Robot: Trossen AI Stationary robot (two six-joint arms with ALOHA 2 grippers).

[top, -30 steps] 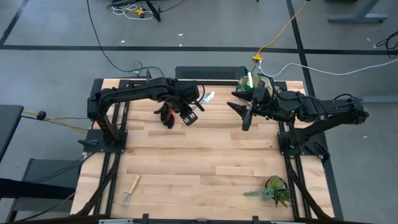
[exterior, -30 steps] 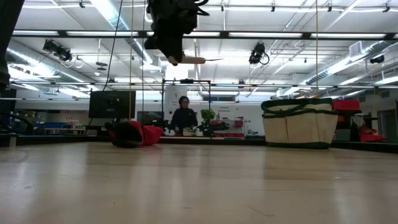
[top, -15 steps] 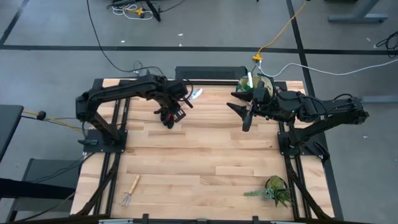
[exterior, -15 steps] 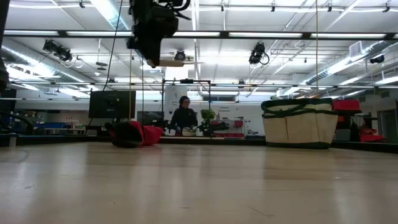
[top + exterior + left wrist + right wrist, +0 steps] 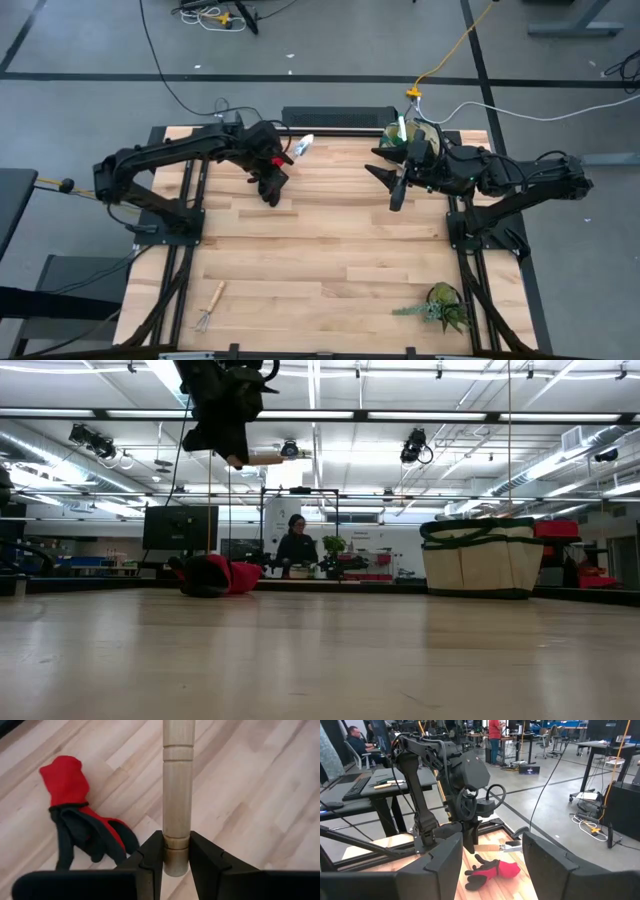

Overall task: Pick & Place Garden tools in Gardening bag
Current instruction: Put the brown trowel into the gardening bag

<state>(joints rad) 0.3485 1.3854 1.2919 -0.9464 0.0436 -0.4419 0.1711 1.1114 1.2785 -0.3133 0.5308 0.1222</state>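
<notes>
Two arms up over far edge of tabletop [image 5: 320, 250]. Left gripper [image 5: 176, 854] clamped on trowel [image 5: 177, 795] handle, held aloft above gloves [image 5: 268, 187]. Right gripper [image 5: 490, 862] jaws apart, empty, beside bag [image 5: 418, 140] at far right corner. Rake [image 5: 210, 305] near left corner.

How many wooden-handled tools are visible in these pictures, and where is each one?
2. The trowel is held in the left gripper, raised above the gloves. The small rake lies on the table's near-left part. More may be hidden inside the bag.
</notes>
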